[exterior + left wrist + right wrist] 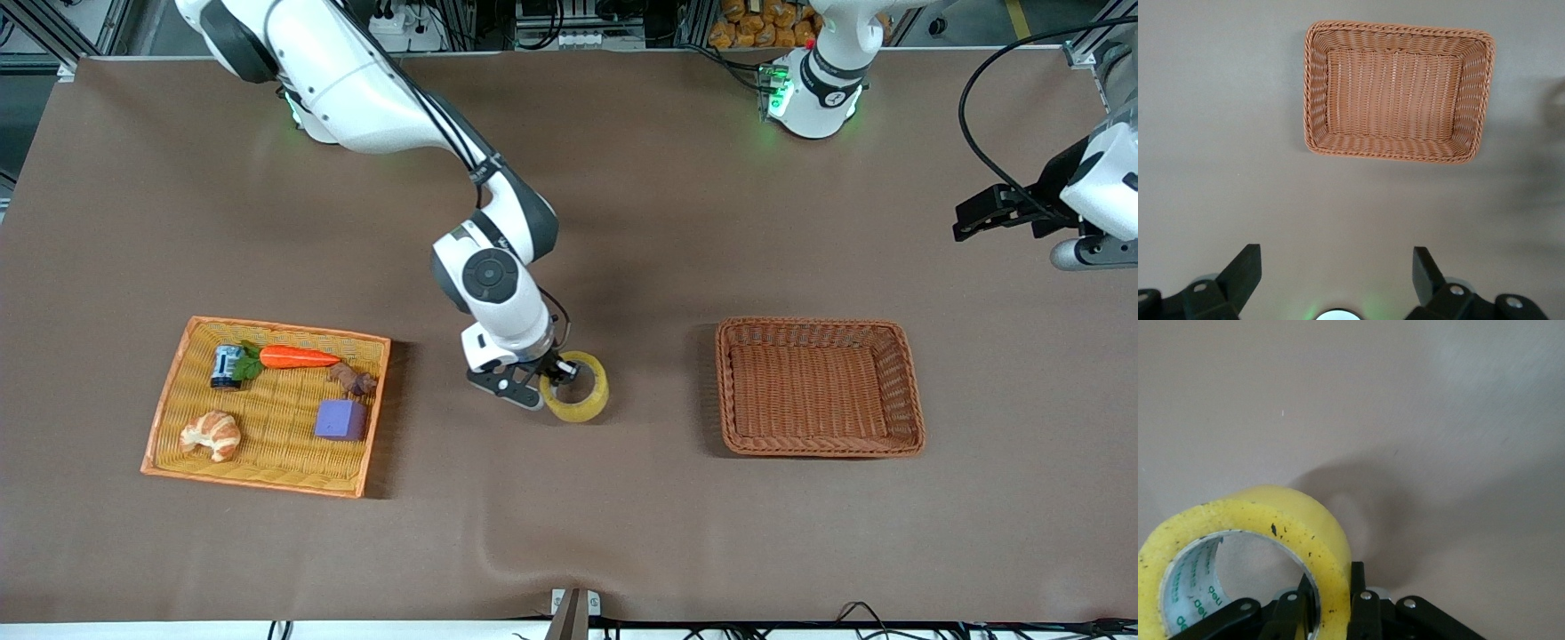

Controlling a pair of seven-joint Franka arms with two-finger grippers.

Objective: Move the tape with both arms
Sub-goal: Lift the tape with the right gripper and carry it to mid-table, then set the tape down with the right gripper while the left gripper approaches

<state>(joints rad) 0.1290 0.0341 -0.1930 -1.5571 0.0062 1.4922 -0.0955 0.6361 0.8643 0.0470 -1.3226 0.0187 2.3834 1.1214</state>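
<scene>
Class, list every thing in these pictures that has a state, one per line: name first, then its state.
tape: gripped through its wall, between the two baskets.
right end effector: shut on the tape, one finger inside the ring.
left end effector: open, waiting in the air at the left arm's end of the table.
brown basket: empty.
orange tray: holds croissant, carrot, purple cube.

tape (1298, 520): glossy translucent yellow plastic, speckled, printed pale core
right gripper (1331, 603): matt black plastic fingers
brown basket (907, 391): woven wicker, ribbed
orange tray (169, 396): woven, coarse
table (622, 178): matt brown cloth
arms (356, 80): glossy white
</scene>
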